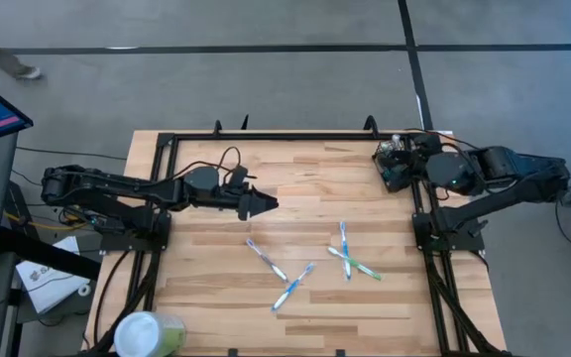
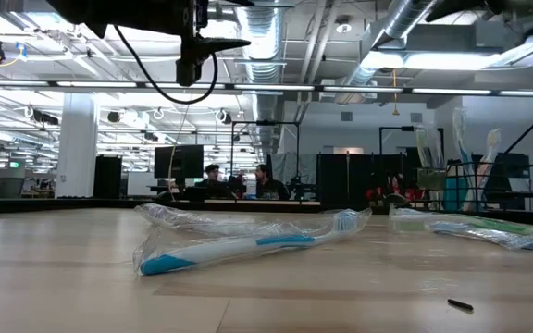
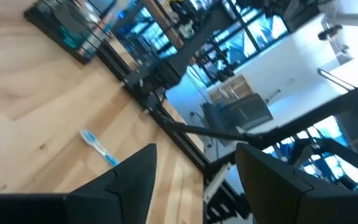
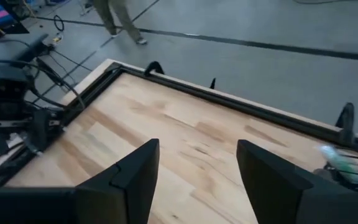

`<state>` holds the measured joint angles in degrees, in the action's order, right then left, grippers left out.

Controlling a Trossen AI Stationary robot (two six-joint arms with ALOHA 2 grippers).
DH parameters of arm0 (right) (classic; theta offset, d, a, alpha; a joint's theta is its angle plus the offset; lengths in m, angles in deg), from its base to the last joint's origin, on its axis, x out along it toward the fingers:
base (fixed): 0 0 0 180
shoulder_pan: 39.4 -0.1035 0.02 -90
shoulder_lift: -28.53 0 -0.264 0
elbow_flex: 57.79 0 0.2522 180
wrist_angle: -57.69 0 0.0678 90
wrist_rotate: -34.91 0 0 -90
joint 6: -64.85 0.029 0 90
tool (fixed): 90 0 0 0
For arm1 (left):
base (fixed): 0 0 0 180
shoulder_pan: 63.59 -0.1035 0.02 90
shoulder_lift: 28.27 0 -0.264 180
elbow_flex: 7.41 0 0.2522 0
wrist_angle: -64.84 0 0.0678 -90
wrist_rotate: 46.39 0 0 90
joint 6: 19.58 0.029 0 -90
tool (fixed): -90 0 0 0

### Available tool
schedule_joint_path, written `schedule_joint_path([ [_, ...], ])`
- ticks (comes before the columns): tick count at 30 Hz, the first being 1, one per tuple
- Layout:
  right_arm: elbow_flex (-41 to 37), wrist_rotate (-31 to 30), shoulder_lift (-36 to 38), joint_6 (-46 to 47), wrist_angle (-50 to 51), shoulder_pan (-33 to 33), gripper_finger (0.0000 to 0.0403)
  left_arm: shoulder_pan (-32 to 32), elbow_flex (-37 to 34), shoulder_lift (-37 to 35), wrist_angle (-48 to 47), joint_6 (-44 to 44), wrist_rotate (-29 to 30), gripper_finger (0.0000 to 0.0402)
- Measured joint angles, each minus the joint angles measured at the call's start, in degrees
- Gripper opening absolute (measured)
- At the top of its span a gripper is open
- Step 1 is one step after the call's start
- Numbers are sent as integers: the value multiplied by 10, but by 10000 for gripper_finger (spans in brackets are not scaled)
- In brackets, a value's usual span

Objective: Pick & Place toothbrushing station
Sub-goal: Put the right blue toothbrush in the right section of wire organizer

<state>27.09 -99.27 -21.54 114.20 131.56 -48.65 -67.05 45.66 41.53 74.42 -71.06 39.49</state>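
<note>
A: What lies on the wooden table [image 1: 305, 193]?
B: Pale planks in a black frame; slim blue-and-white toothbrushes [image 1: 293, 287] in crinkled clear wrap near the middle, and a round pale-green cup [image 1: 149, 334] at one front corner. No writing readable.
A: The toothbrushing station [image 1: 397, 164]?
B: Small, dark and boxy, at the far right corner, just beside the right gripper [image 1: 411, 151].
A: The arms?
B: Left gripper [image 1: 262, 203] reaches level over the middle, fingers spread, empty. Right arm folded back; fingers [image 4: 135, 174] apart, gripping nothing

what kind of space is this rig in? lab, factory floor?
Looks like an open-plan robotics lab or workshop. Exposed ducts run under the ceiling, people sit at monitors behind the wooden table, and the floor around it is bare concrete with tape lines.
</note>
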Motion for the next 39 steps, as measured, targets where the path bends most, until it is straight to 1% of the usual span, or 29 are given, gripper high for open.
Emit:
schedule_joint_path([
  [5, 3, 41, -16, -1, -18, 0, 200, 0, 0, 0, -4, 0, -27, 214],
  [8, 4, 65, -31, -18, -38, 0, 195, 0, 0, 0, -5, -4, -41, 214],
  [12, 4, 99, -51, -40, -77, 14, 190, 0, 0, 0, -39, -15, -63, 209],
  [15, 4, 144, -69, -47, -108, 28, 186, 2, 0, 0, -80, -40, -86, 192],
  [19, 4, 199, -97, -75, -131, 47, 182, 5, 0, 0, -131, -57, -132, 158],
  [23, 4, 263, -121, -86, -139, 68, 182, 12, 0, 0, -149, -74, -173, 131],
  [29, 4, 345, -143, -95, -166, 86, 182, 32, 0, 0, -148, -87, -188, 100],
  [35, 5, 385, -166, -99, -207, 91, 182, 53, 0, 0, -149, -111, -188, 74],
  [39, 5, 414, -185, -101, -212, 90, 182, 63, 0, 0, -162, -135, -187, 48],
])
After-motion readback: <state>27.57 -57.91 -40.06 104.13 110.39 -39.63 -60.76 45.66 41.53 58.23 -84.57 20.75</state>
